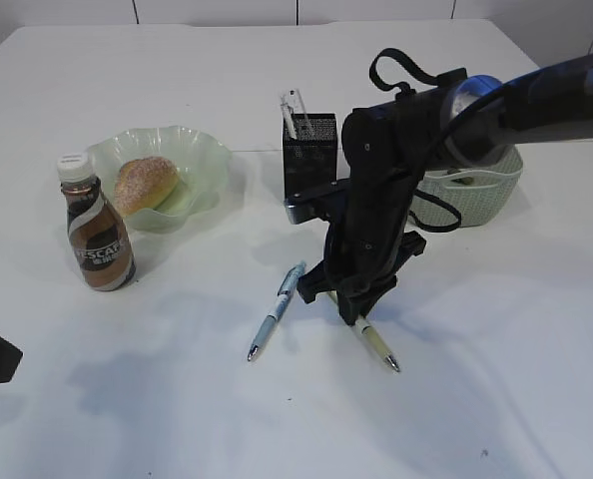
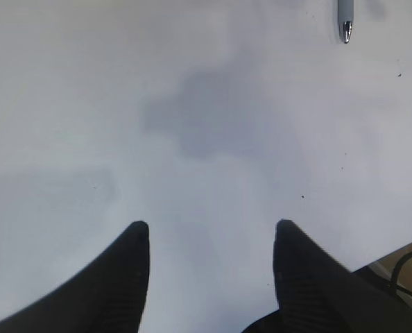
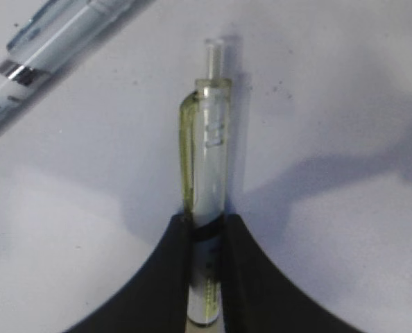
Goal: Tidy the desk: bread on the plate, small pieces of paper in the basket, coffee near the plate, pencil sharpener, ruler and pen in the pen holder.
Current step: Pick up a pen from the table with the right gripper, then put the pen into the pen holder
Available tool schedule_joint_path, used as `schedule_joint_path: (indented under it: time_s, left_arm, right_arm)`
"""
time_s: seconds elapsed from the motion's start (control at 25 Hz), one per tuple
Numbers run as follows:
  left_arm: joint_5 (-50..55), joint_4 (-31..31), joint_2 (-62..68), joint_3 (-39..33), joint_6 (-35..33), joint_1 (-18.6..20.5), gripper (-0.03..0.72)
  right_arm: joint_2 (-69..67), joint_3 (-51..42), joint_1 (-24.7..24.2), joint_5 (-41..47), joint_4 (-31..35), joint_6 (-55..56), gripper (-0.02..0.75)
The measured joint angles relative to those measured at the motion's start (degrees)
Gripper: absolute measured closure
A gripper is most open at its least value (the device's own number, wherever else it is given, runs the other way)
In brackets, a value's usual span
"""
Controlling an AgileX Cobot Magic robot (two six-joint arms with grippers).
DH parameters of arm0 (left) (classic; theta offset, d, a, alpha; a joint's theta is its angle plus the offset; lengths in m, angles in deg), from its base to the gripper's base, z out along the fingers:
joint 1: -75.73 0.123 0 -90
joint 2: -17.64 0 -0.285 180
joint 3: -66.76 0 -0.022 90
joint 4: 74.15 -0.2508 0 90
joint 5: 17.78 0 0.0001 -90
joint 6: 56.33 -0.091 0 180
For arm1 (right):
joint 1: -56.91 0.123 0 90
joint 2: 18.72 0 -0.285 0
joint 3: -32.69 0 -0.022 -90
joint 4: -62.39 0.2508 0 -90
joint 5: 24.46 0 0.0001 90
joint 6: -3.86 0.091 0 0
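right gripper (image 3: pixel 206 243) clamps yellow pen (image 3: pixel 209 180) | plate (image 1: pixel 202 160): bread (image 1: pixel 144 183)

two pens (image 1: pixel 276 312) (image 1: pixel 374 341), one bottle (image 1: pixel 95 226), one bread (image 1: pixel 144 184)

You see the bread (image 1: pixel 145 183) lying in the pale green plate (image 1: pixel 205 152), with the coffee bottle (image 1: pixel 95 226) upright just beside it. The black mesh pen holder (image 1: pixel 309 150) stands near the woven basket (image 1: pixel 476 188). A blue pen (image 1: pixel 277 310) lies flat on the desk (image 1: pixel 496 379); a yellow-green pen (image 3: pixel 209 201) lies pinched between the right gripper (image 3: pixel 207 239) fingers.
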Motion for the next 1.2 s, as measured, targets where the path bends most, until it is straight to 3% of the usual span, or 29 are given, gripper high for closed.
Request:
schedule_joint_path:
  time_s: [0.36,0.88,1.2]
  left_arm:
    - [0.0,0.0,0.0,0.0,0.0,0.0,0.287]
    - [0.1,0.0,0.0,0.0,0.0,0.0,0.287]
    - [0.1,0.0,0.0,0.0,0.0,0.0,0.287]
  right_arm:
    - [5.1,1.86,0.0,1.85,-0.59,0.0,0.645]
    - [8.0,17.32,0.0,3.67,-6.59,0.1,0.645]
    - [8.0,22.92,0.0,-0.83,-8.4,0.21,0.645]
